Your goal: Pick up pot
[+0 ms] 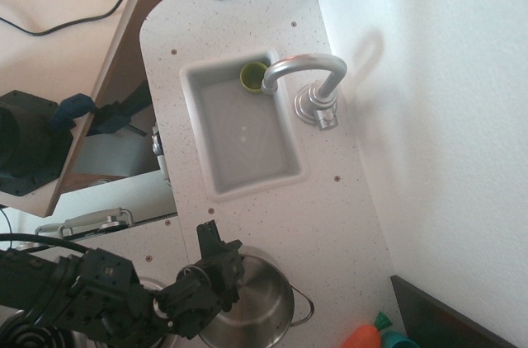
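The shiny steel pot (252, 311) is at the bottom of the view, on the white counter (330, 224) just below the sink. Its wire loop handle (304, 308) sticks out to the right. My black gripper (219, 262) comes in from the lower left and sits at the pot's upper-left rim. Its jaws look closed over the rim, one finger outside and one inside. The pot's left side is hidden behind the gripper and arm.
A white sink (246, 129) holds a small yellow-green cup (252, 76) under the metal faucet (307, 76). An orange and teal toy (369, 336) lies at the bottom right beside a dark panel (445, 315). Stove burners at the bottom left are mostly hidden by the arm. The wall is on the right.
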You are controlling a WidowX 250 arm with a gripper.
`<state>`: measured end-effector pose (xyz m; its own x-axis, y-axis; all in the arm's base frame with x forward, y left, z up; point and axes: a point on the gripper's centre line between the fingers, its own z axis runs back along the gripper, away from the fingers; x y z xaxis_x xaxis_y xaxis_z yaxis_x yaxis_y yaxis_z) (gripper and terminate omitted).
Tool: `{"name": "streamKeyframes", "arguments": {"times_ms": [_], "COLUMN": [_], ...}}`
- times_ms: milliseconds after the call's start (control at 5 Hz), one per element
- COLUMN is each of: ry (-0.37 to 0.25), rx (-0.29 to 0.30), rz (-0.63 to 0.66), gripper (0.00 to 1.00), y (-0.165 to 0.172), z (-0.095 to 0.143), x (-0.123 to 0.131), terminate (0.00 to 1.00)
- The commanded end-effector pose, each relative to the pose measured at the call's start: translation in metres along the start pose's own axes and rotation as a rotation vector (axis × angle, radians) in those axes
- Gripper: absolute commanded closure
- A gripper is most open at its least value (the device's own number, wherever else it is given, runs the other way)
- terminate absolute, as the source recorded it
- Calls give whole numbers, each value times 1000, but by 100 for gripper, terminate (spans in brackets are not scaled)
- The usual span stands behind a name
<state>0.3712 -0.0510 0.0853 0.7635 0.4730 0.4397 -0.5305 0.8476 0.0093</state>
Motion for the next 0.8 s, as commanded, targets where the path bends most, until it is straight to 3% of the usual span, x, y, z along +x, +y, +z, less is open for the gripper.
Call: {"name": "streamKeyframes", "arguments": {"times_ms": [0, 400, 600], "ry": [-48, -55, -113], "rx": [-36, -28, -63], "rz": [-17, -31, -49], "gripper": [100, 100, 100], "y": [-10, -15, -16], "z": [21, 24, 35], "x": [14, 17, 20], "terminate": [0, 0, 0]}}
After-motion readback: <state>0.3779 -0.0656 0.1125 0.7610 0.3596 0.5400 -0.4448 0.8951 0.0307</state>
